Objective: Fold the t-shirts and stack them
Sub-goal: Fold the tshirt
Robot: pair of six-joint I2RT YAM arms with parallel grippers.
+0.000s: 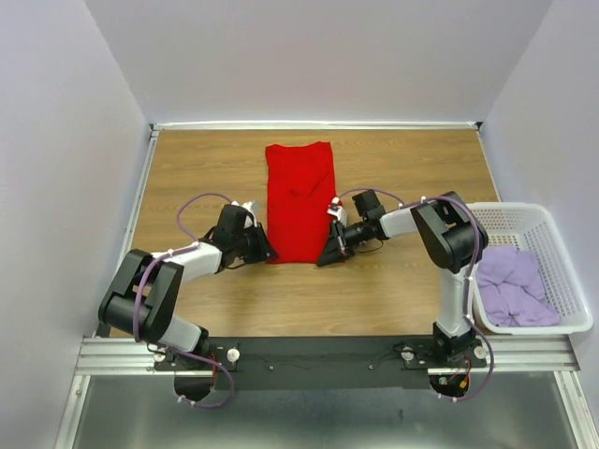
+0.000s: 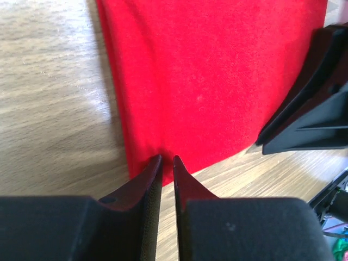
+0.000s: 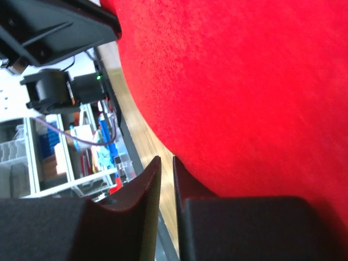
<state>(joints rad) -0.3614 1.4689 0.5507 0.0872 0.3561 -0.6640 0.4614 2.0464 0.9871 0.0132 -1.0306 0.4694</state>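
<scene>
1. Left gripper [image 1: 266,253] is set at the lower left corner of the red t-shirt [image 1: 299,196], right gripper [image 1: 327,256] at its lower right corner.
2. Both jaw pairs are narrowed to a slit; a pinch on cloth cannot be told.
3. Its long axis is laid up the frame's middle, away from both, equally near.

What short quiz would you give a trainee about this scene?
1. True or false: the bright red cloth t-shirt lies inside the white plastic lattice basket.
2. Where are the pale lilac cloth t-shirts? A) in the basket B) on the floor C) hanging from a claw
3. Fill in: the left claw and right claw sit at the red t-shirt's ___ edge (near or far from the arm bases).
Key: 1 false, it lies on the wooden table; 2 A; 3 near.
</scene>
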